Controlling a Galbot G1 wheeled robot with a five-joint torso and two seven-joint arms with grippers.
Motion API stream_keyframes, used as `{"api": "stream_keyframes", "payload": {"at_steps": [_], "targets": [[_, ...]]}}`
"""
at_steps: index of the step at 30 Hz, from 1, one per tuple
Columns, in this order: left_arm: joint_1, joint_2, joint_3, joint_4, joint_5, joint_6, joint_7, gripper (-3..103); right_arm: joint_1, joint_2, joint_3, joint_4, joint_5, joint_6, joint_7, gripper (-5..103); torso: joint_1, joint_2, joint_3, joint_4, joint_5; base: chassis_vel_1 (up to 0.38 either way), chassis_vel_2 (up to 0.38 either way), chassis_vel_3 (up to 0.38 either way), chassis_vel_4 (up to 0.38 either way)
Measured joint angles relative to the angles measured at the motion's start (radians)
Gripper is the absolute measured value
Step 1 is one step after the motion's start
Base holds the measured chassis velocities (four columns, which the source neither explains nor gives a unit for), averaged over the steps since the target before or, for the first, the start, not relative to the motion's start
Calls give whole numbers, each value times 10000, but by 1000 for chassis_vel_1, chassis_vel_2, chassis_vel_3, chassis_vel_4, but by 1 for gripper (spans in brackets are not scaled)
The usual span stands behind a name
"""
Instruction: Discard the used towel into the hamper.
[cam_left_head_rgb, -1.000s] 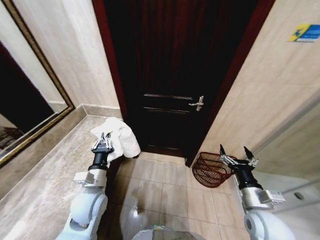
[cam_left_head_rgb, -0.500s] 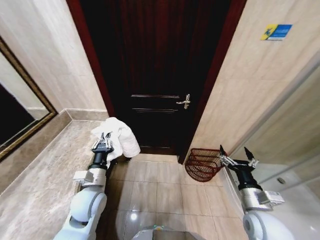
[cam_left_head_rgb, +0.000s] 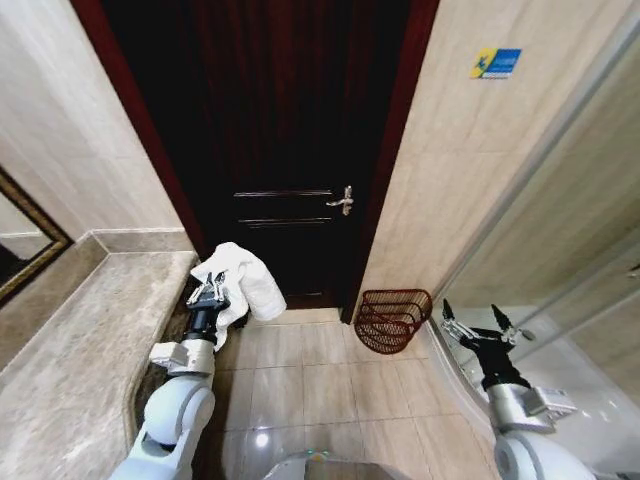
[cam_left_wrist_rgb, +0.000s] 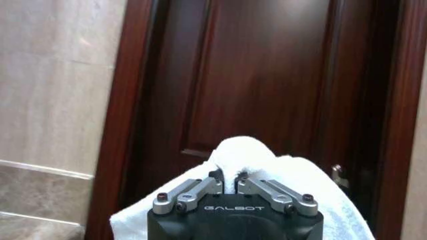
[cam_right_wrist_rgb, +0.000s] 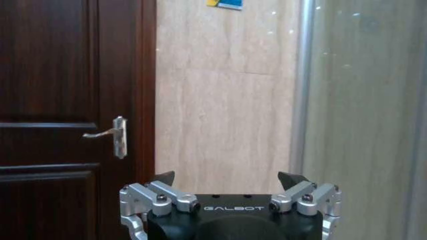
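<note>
My left gripper (cam_left_head_rgb: 210, 291) is shut on a white towel (cam_left_head_rgb: 245, 279), which hangs bunched past the end of the counter, in front of the dark door. The left wrist view has the towel (cam_left_wrist_rgb: 260, 165) bulging over the closed fingers (cam_left_wrist_rgb: 200, 190) of that gripper (cam_left_wrist_rgb: 230, 180). The hamper (cam_left_head_rgb: 390, 318), a reddish-brown open-weave basket, stands on the floor tiles against the wall right of the door, well to the right of the towel. My right gripper (cam_left_head_rgb: 480, 322) is held open at the right, just right of the hamper, with nothing between its fingers (cam_right_wrist_rgb: 163, 177).
A marble counter (cam_left_head_rgb: 70, 350) runs along my left, with a framed mirror (cam_left_head_rgb: 25, 255) above it. A dark wooden door (cam_left_head_rgb: 270, 150) with a lever handle (cam_left_head_rgb: 342, 200) is straight ahead. A glass shower panel (cam_left_head_rgb: 560, 260) stands at the right. Tiled floor (cam_left_head_rgb: 310, 380) lies open between.
The whole head view has swung to the right: door, hamper and counter have shifted left in the picture. Both grippers keep their poses, the left holding the towel.
</note>
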Motion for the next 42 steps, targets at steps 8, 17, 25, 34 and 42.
{"api": "stream_keyframes", "payload": {"at_steps": [8,17,25,34,42], "targets": [[547,219,-115,-315,-41,-384,71,7,-496,285,-80,376,-190,615,22,100,-1,0,0,1,0,-60,-54,-54,-58],[525,244,-105,-33,-64,-592,196,7,-693,306,-33,402,-190,795,68,100,-1,0,0,1,-1,-34,-46,-44,-45],[318,282,43,-5,-62,-507,486,7,-802,301,-12,403,-189,895,76,100,-1,0,0,0,0,-54,-54,-57,-60],[262,291,78,190,-66,-443,621,7,-732,295,-35,386,-148,893,-92,100,0,0,0,1,-1,-39,-43,-41,-51],[232,318,80,355,-159,-524,870,7,-745,290,-86,383,-119,888,-12,100,-1,0,0,0,0,-44,-43,-45,-43]]}}
